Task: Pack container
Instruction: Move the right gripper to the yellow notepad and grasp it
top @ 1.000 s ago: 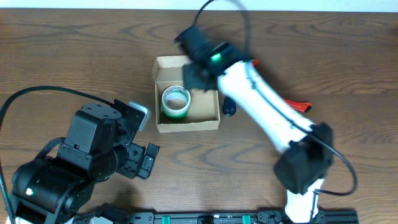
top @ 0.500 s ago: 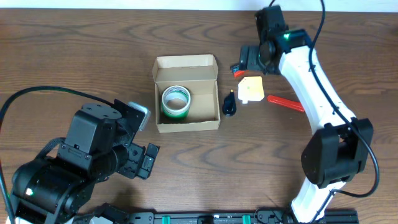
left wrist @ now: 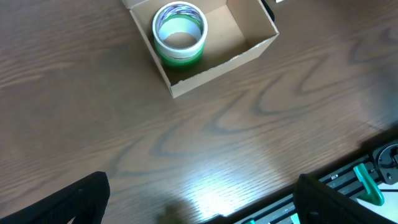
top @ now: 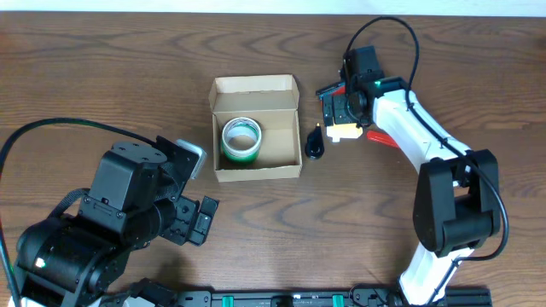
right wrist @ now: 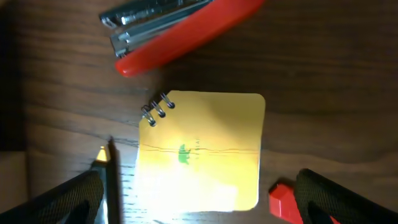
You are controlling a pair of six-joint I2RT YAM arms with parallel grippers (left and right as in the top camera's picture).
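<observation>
The tan cardboard container (top: 256, 132) stands open at the table's middle, lid flap back, with a green tape roll (top: 241, 138) inside at its left; both show in the left wrist view, container (left wrist: 249, 37) and roll (left wrist: 179, 31). My right gripper (top: 343, 119) is open, low over a small yellow spiral notepad (right wrist: 202, 149), its fingers on either side of it. My left gripper (left wrist: 199, 205) is open and empty, above bare table near the front edge.
A red stapler (right wrist: 180, 28) lies just beyond the notepad. A red-handled tool (top: 388, 141) lies right of it. A small black object (top: 315, 147) sits by the container's right wall. The red-handled tool (right wrist: 287, 199) shows near my right finger.
My right arm left the container, swung right to the notepad and has come down over it. The tape roll stays in the container. The left arm has not moved.
</observation>
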